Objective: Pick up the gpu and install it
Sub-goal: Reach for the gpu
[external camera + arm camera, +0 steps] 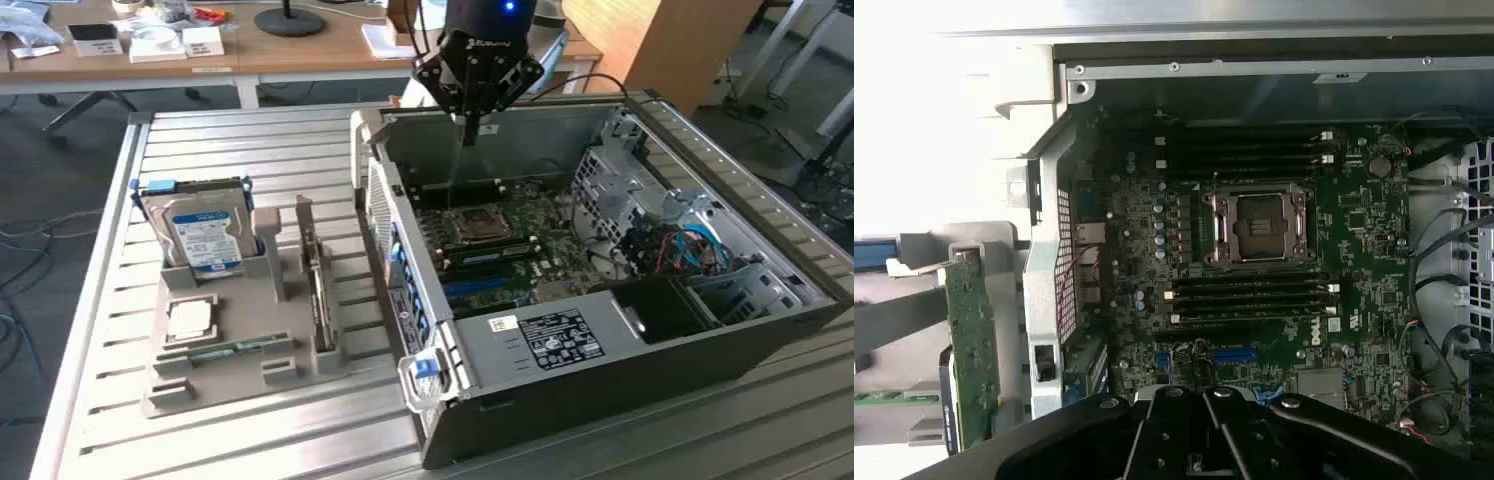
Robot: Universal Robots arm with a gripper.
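Note:
The gpu [318, 292] is a thin flat card standing on edge in a slot of the grey holder [214, 385], at the exterior view's left of the case. In the wrist view the gpu [972, 340] shows as a greenish board beside the case wall. My gripper [467, 135] hangs over the far rim of the open computer case [641, 350], well away from the card. Its fingers meet in a point with nothing between them. Below lies the motherboard [1354, 230] with its bare processor socket [1259, 225].
The holder also carries a silver hard drive [200, 235], a square processor [191, 320] and a short green memory stick [220, 350]. All of it rests on a slatted metal table [254, 140]. A wooden desk [307, 50] with clutter stands behind. Cables and drive cages [674, 235] fill the case's right side.

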